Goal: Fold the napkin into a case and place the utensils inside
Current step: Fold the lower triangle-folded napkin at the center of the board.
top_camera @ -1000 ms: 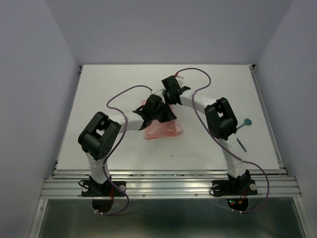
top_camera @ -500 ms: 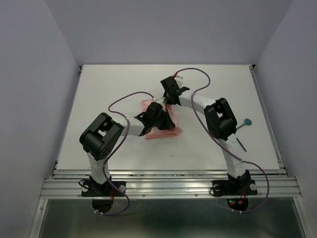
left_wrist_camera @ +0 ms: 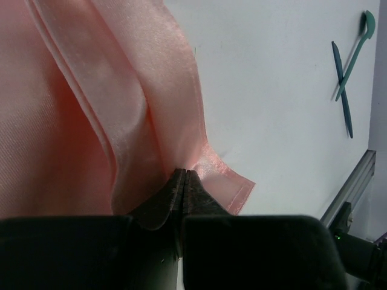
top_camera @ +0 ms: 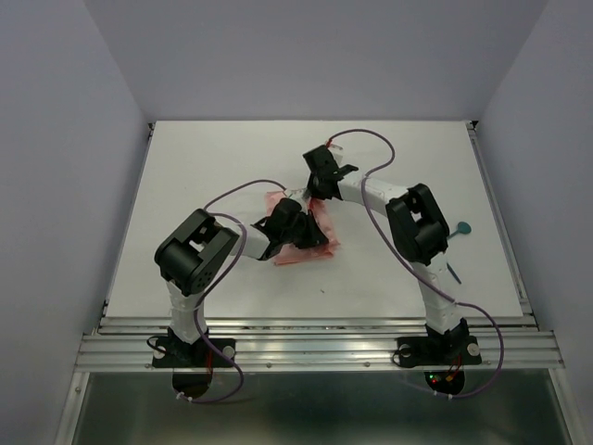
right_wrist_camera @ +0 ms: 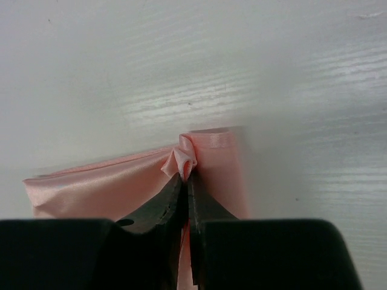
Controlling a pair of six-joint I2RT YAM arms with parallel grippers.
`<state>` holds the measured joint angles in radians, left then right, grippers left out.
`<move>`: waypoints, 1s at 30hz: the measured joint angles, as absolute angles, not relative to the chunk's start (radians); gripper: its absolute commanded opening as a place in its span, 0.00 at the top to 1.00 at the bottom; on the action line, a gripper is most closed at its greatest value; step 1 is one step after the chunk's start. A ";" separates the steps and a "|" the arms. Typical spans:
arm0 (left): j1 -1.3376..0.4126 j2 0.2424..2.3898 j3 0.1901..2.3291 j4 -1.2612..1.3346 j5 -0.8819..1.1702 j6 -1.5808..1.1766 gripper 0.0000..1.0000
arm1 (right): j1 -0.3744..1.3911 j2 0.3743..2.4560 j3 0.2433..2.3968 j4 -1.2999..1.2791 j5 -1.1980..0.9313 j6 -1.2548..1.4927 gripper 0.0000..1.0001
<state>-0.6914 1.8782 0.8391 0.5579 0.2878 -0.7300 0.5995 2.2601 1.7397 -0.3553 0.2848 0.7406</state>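
Note:
The salmon-pink napkin (top_camera: 298, 243) lies partly folded at the table's middle, mostly hidden under both arms in the top view. My left gripper (left_wrist_camera: 185, 173) is shut on a layered edge of the napkin (left_wrist_camera: 121, 90) near a hemmed corner. My right gripper (right_wrist_camera: 187, 177) is shut on a bunched corner of the napkin (right_wrist_camera: 103, 184) at its far side. Two dark-teal utensils (left_wrist_camera: 347, 72) lie crossed on the white table to the right; in the top view the spoon-ended one (top_camera: 459, 229) shows beside the right arm.
Purple cables (top_camera: 371, 148) loop over the table from both wrists. The table's metal front rail (top_camera: 315, 345) runs along the near edge. White walls enclose the table on three sides.
The left gripper has drawn its napkin edge toward the near side and slightly right; more pink cloth now shows spread on the far left. The right gripper stays nearly in place.

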 measured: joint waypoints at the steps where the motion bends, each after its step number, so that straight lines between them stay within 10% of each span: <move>1: -0.688 1.878 0.829 0.574 0.299 -0.735 0.95 | 0.599 2.247 1.723 -0.351 0.278 0.730 0.82; 30: -0.652 1.892 0.760 0.701 0.445 -0.722 0.95 | 0.421 1.938 1.341 -0.208 -0.029 0.679 0.57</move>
